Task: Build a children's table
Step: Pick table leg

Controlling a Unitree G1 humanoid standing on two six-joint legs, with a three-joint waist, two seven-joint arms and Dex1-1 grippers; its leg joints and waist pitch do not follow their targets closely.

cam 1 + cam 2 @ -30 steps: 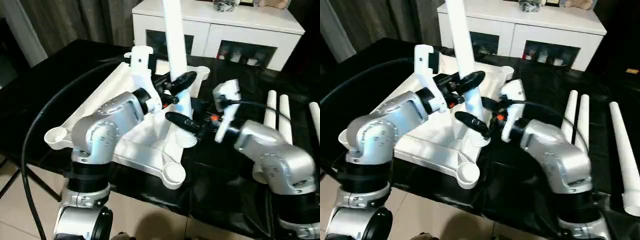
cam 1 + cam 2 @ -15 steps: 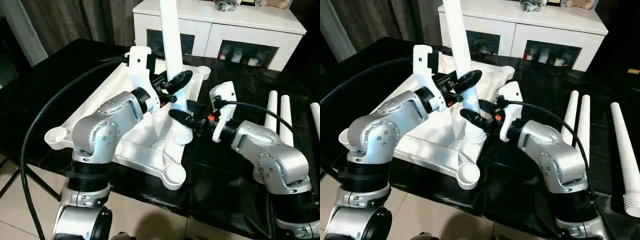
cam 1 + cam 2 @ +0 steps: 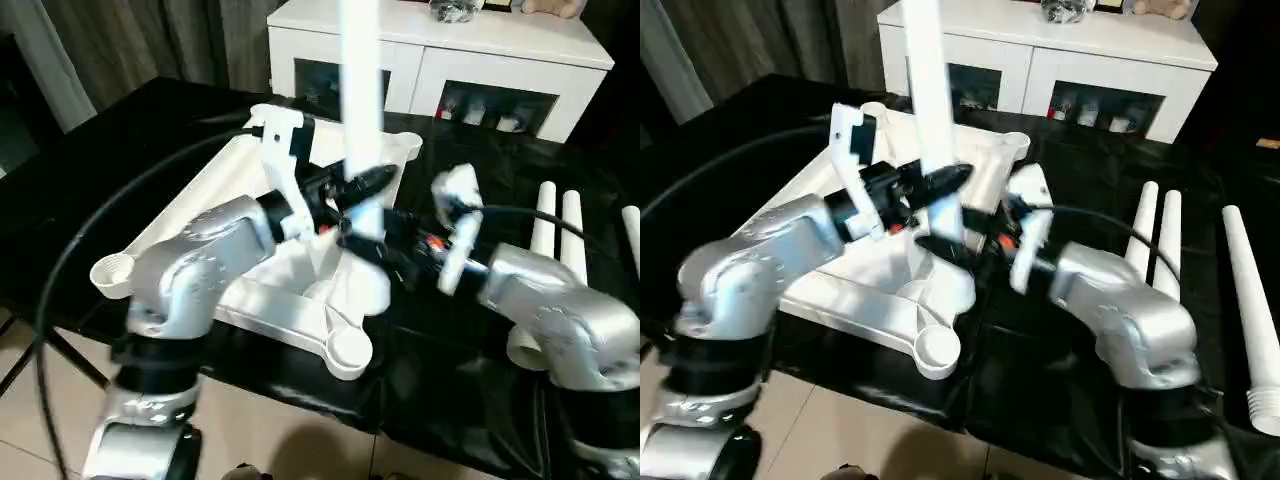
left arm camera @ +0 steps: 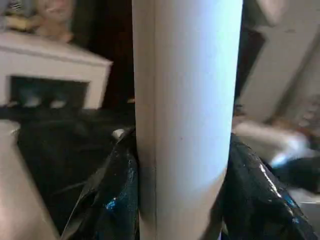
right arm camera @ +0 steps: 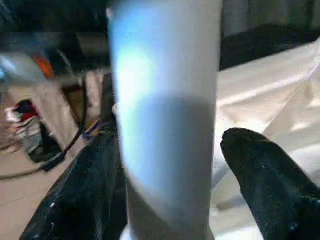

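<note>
One leg (image 3: 362, 110) upright over upturned tabletop (image 3: 200, 215) in head view, clenched in left pincer (image 3: 358, 190), right pincer (image 3: 372, 245) just below it. Left wrist: fingers (image 4: 117, 200) tight on both sides of tube. Right wrist: fingers (image 5: 265, 180) astride, released, gap on one side. Best held vertical, lower end free above tabletop beneath pincers, right regripping low.
</note>
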